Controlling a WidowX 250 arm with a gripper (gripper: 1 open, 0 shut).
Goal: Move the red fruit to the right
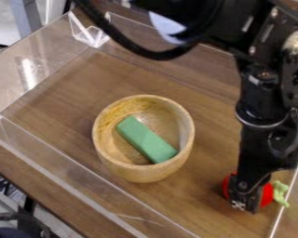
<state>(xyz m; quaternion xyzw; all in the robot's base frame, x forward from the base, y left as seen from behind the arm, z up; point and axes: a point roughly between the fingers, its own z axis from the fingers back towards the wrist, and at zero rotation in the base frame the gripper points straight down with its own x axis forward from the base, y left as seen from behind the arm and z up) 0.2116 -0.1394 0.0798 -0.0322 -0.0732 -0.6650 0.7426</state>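
Observation:
The red fruit point(227, 189) lies on the wooden table near the front right corner. Only a red edge and its green leaf show, because the gripper hides most of it. My gripper point(249, 198) hangs straight down over the fruit with its fingers close together in front of it, low at the table surface. I cannot tell whether the fingers touch the fruit.
A wooden bowl point(109, 139) stands in the middle of the table with a green rectangular block point(145, 138) lying in it. Clear plastic walls point(46, 51) ring the table, and the right wall runs close beside the fruit.

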